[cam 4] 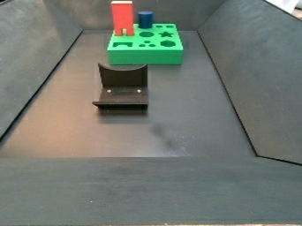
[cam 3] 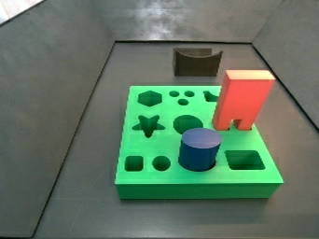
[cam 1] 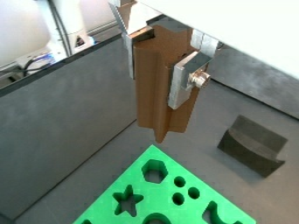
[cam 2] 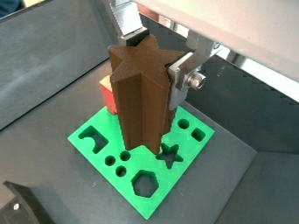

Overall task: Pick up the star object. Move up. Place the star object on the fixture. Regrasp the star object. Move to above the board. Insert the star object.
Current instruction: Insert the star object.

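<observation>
One star object, one board, one fixture, one red block, one blue cylinder. Star object: brown wood-coloured peg, star cross-section, ridged sides. Long axis vertical, lower end pointing down at board. Gripper aloft above board, outside both side views; fingers clamped on peg's sides. Fixture stands apart from board on dark floor.

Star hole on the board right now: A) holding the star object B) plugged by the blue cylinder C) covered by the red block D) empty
D: in both side views the star hole in the board is open, while the star object is held upright between the gripper fingers above the board.
</observation>
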You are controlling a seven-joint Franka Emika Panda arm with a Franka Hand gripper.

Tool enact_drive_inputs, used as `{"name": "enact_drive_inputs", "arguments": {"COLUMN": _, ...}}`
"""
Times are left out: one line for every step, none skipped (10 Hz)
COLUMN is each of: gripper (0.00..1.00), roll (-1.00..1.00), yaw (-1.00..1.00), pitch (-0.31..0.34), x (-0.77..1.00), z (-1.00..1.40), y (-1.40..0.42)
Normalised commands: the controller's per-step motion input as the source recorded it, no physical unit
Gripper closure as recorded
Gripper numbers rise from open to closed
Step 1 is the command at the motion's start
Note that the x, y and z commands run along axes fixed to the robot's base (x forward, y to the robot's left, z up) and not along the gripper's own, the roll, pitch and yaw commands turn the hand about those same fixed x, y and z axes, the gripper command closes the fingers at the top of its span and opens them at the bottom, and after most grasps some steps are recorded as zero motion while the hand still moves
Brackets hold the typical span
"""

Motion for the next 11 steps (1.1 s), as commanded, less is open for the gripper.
{"name": "enact_drive_inputs", "arguments": {"gripper": 1.00, "roll": -0.09, "yaw": -0.66, "pitch": -0.090, "x": -0.08, "z": -0.01, "y": -0.03}}
{"name": "enact_drive_inputs", "arguments": {"gripper": 1.00, "roll": -0.22, "yaw": -0.68, "pitch": -0.050, "x": 0.00, "z": 0.00, "y": 0.00}}
{"name": "enact_drive_inputs", "arguments": {"gripper": 1.00, "roll": -0.25, "yaw": -0.71, "pitch": -0.020, "x": 0.00, "z": 0.00, "y": 0.00}}
{"name": "enact_drive_inputs", "arguments": {"gripper": 1.00, "roll": -0.27, "yaw": -0.73, "pitch": 0.000, "x": 0.00, "z": 0.00, "y": 0.00}}
{"name": "enact_drive_inputs", "arguments": {"gripper": 1.00, "roll": -0.24, "yaw": -0.85, "pitch": 0.000, "x": 0.00, "z": -0.02, "y": 0.00}}
{"name": "enact_drive_inputs", "arguments": {"gripper": 1.00, "roll": -0.23, "yaw": -0.81, "pitch": 0.000, "x": 0.09, "z": -0.06, "y": 0.00}}
{"name": "enact_drive_inputs", "arguments": {"gripper": 1.00, "roll": -0.01, "yaw": -0.40, "pitch": 0.036, "x": 0.14, "z": -0.08, "y": 0.00}}
{"name": "enact_drive_inputs", "arguments": {"gripper": 1.00, "roll": 0.00, "yaw": -0.15, "pitch": 0.041, "x": 0.13, "z": 0.00, "y": 0.00}}
{"name": "enact_drive_inputs", "arguments": {"gripper": 1.00, "roll": -0.22, "yaw": -0.35, "pitch": 0.000, "x": 0.04, "z": -0.26, "y": 0.00}}
{"name": "enact_drive_inputs", "arguments": {"gripper": 1.00, "roll": -0.44, "yaw": -0.36, "pitch": 0.000, "x": 0.02, "z": -0.21, "y": 0.00}}
{"name": "enact_drive_inputs", "arguments": {"gripper": 1.00, "roll": -0.44, "yaw": -0.35, "pitch": 0.000, "x": 0.05, "z": -0.21, "y": 0.03}}
